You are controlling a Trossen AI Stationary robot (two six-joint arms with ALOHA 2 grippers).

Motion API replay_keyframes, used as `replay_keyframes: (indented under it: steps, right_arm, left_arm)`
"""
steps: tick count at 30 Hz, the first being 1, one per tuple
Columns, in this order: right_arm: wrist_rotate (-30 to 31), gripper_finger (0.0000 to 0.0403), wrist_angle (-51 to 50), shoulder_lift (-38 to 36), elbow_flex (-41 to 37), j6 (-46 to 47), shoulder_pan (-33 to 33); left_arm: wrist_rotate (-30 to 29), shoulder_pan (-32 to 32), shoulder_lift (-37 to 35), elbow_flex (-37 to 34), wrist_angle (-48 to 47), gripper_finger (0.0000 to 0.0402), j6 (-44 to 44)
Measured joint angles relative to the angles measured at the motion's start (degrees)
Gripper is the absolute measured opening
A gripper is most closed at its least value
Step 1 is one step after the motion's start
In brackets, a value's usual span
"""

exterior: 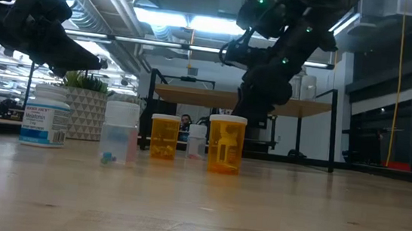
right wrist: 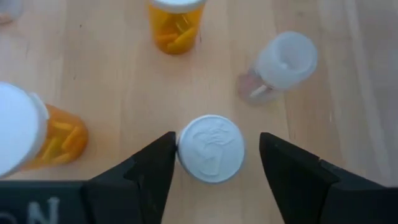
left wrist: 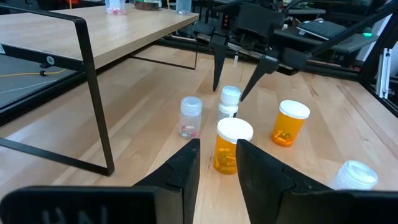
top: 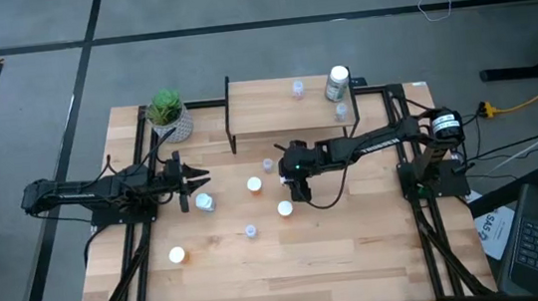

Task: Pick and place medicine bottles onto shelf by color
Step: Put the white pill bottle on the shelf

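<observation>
Looking straight down, we see our right gripper (right wrist: 211,165) at table centre, poised over an upright white-capped bottle (right wrist: 211,148) that stands between its open fingers; one finger (right wrist: 146,171) nearly grazes the cap, neither clearly grips. Its long axis is vertical, so the jaws must close sideways. The shelf (top: 285,109) lies just beyond, toward frame top. Our left gripper (top: 190,182) waits at left, narrowly parted, empty.

Orange bottle (right wrist: 37,134) cut by frame edge; another orange bottle (right wrist: 176,22) cap cropped.
</observation>
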Motion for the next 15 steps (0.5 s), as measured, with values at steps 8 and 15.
replay_keyframes:
  steps: [8,15]
  right_arm:
    - [-0.4,0.0146,-1.3,0.0,0.8,2.8,0.0]
    - [0.3,0.0146,-14.8,-1.6,14.0,1.6,0.0]
  left_arm:
    - [0.0,0.0,0.0,0.0,0.0,0.0098,0.0]
    - [0.0,0.0,0.0,0.0,0.0,0.0098,0.0]
